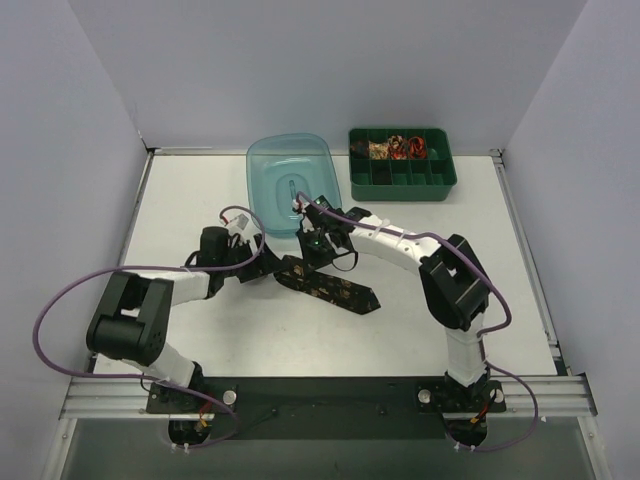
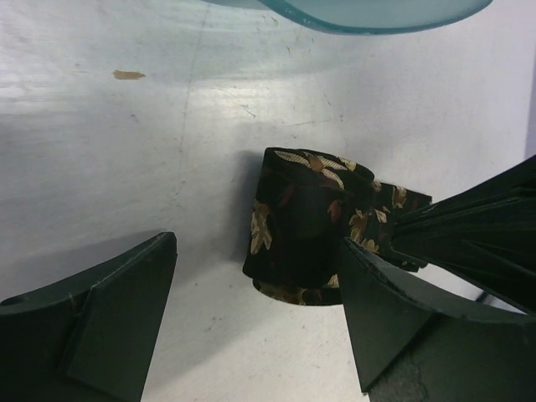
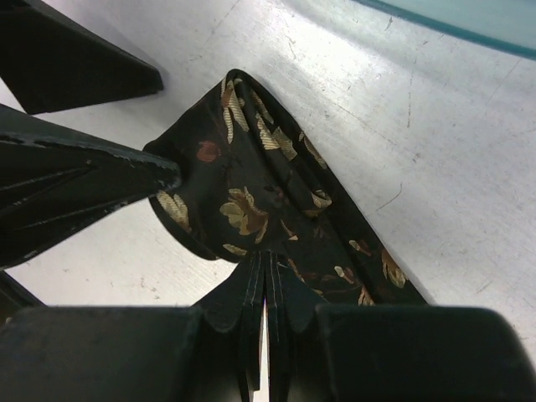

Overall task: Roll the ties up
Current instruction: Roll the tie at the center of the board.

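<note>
A white counter [image 1: 200, 200] carries a translucent teal plastic tub [image 1: 270, 160] and, to its right, a green compartment tray [image 1: 400, 185] holding small rolled ties [image 1: 398, 148]. In front of the tub lies the long black gold-flowered fabric necktie [image 1: 330, 288], one end coiled. The left tool [image 2: 255, 251] gapes wide astride the coil; the right tool [image 3: 266, 268], pinched together, touches it. The left arm [image 1: 170, 285] and right arm [image 1: 400, 240] reach inward, low

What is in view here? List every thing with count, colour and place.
tie: one, black with gold-tan flowers, mid-table, one end rolled
rolled coils: a few, red and beige, tray's far compartments
tray: one, green, far right
tub: one, translucent blue, far centre
table: one, white
cables: two, purple, along the arms
left gripper: open, astride the roll
right gripper: shut on the tie
</note>
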Robot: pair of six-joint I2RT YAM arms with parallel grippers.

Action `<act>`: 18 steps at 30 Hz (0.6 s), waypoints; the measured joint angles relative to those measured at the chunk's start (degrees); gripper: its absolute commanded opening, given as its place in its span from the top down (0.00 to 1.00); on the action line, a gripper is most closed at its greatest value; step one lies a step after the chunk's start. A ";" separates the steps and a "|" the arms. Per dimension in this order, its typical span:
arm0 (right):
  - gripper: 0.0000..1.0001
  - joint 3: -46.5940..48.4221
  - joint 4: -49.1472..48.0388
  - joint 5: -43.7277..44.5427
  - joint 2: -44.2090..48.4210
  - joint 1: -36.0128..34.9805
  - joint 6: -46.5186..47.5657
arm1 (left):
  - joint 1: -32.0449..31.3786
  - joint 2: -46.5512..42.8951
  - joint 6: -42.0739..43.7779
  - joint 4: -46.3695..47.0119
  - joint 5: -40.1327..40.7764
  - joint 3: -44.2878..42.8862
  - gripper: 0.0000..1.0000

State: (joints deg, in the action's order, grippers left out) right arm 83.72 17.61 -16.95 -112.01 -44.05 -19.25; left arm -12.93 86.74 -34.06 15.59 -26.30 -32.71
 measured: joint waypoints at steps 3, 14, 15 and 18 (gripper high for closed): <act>0.98 0.35 -0.17 0.09 -1.40 -0.22 -0.04 | 0.04 4.24 -1.75 4.39 -4.04 -0.07 0.17; 0.98 1.16 -0.33 0.44 -4.92 -0.63 -0.20 | -0.42 10.29 -4.87 14.10 -10.05 -0.02 0.33; 0.98 1.20 -0.35 0.46 -5.09 -0.63 -0.20 | -0.61 10.93 -4.98 14.99 -10.40 -0.02 0.35; 0.98 1.40 -0.33 0.55 -5.49 -0.63 -0.22 | -1.57 12.96 -5.62 17.77 -11.61 -0.02 0.40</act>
State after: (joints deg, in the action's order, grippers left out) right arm 85.12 17.28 -16.40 -117.49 -44.69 -19.46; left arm -14.50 99.70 -39.68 33.36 -37.91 -32.73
